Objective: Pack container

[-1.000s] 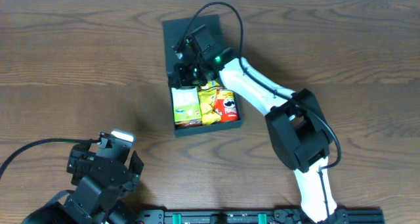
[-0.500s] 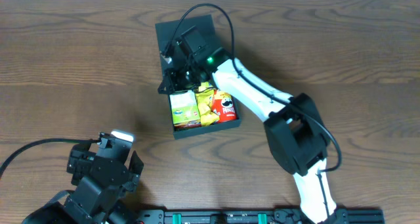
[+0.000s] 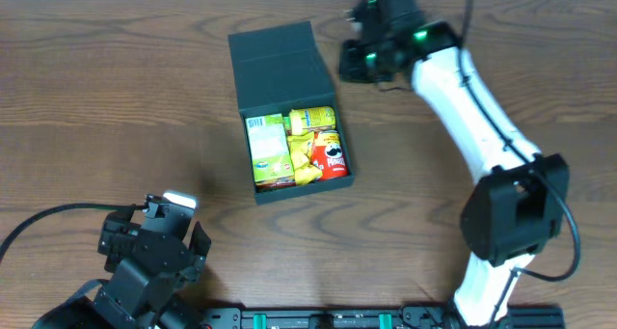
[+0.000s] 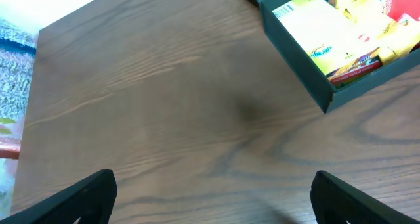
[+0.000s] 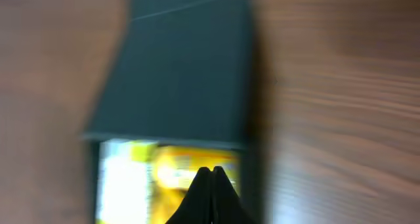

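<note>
The container (image 3: 303, 191), a dark green square box, sits mid-table with its flap lid (image 3: 279, 67) leaning back on the far side. Inside are a light-green carton (image 3: 268, 151), yellow snack bags (image 3: 307, 148) and a red chip can (image 3: 334, 158). My right gripper (image 3: 350, 67) hovers beside the lid's right edge, apart from the box. In the blurred right wrist view it (image 5: 211, 172) is shut and empty beside the lid (image 5: 184, 73). My left gripper (image 4: 213, 201) is open above bare wood. The container's corner (image 4: 298, 73) lies ahead to its right.
The left arm (image 3: 149, 257) rests at the table's near-left corner. The right arm (image 3: 463, 107) stretches along the right side up to the far edge. Brown wood table (image 3: 116, 107) surrounds the box. The table's left edge (image 4: 33, 60) shows in the left wrist view.
My right gripper has come up from the box's left edge and swung to the far right, beside the lid. The box shifted slightly left. The left arm has not moved.
</note>
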### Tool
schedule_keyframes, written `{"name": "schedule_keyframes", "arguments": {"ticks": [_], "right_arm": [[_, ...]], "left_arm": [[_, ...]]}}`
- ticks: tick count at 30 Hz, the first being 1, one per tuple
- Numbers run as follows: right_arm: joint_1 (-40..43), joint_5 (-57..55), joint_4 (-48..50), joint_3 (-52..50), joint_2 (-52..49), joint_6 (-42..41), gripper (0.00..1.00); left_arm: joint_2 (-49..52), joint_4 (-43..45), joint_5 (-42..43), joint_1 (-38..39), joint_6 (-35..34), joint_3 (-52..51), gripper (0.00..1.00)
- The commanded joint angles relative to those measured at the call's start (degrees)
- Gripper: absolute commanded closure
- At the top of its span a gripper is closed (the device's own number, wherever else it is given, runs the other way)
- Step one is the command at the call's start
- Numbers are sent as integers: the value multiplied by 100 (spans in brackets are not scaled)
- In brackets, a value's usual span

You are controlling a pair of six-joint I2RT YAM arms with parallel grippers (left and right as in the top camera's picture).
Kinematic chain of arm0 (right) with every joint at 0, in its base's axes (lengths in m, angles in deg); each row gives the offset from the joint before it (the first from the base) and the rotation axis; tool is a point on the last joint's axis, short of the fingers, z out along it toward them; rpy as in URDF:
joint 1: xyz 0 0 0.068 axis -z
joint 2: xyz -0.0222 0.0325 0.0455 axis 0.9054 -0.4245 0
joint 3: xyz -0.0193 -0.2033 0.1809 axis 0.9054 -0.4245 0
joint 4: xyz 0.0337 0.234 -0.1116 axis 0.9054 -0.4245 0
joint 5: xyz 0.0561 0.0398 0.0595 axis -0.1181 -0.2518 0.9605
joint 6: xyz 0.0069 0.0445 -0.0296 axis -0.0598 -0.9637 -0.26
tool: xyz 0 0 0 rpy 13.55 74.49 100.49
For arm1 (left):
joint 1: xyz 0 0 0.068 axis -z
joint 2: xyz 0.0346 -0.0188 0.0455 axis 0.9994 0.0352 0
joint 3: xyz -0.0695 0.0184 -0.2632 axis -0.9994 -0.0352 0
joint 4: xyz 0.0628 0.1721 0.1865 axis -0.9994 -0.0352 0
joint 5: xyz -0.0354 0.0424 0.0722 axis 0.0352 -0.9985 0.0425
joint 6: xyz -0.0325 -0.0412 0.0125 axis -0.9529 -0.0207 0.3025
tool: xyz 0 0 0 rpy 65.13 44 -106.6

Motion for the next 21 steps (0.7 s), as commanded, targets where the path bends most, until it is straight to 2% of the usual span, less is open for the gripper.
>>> {"name": "schedule_keyframes", "arguments": {"ticks": [1, 8, 21], "right_arm": [[234, -437, -111, 20, -162, 214, 99], [299, -396, -15, 15, -710, 216, 99], [245, 535, 1025, 15, -1650, 216, 99]], "left_arm": [[-20, 0, -105, 9, 81, 66, 5], [-20, 0, -107, 9, 79, 66, 5], [-20, 0, -107, 9, 79, 66, 5]]}}
